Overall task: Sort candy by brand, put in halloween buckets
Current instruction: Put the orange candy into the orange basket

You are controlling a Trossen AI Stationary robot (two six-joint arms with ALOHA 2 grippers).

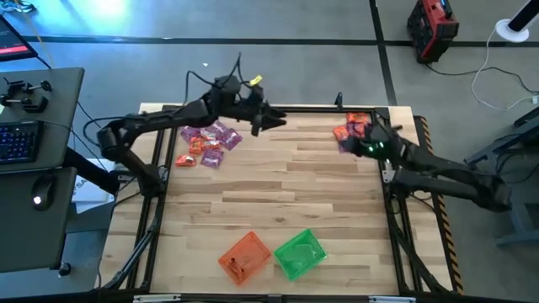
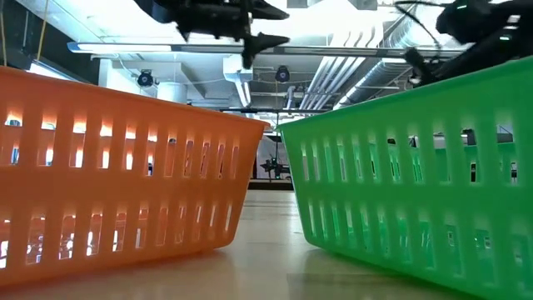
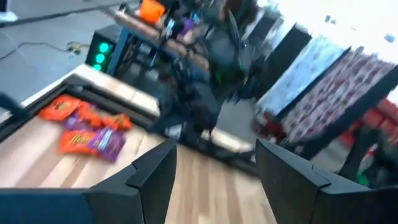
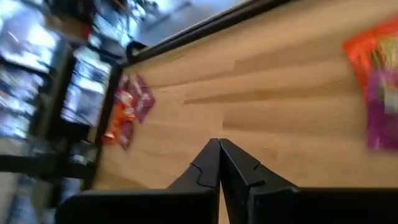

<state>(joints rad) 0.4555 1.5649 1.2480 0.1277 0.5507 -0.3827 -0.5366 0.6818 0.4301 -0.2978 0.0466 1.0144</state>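
Observation:
Two piles of candy lie on the wooden table: purple and orange-red packets at the far left, and a second pile at the far right. The orange bucket and the green bucket stand side by side at the near edge. My left gripper is open and empty, raised over the far middle of the table, to the right of the left pile. My right gripper is shut and empty, just beside the right pile, and shows in the high view.
The low view is filled by the slotted walls of the orange bucket and the green bucket. A black frame rims the table. Bare wood lies between the piles and the buckets.

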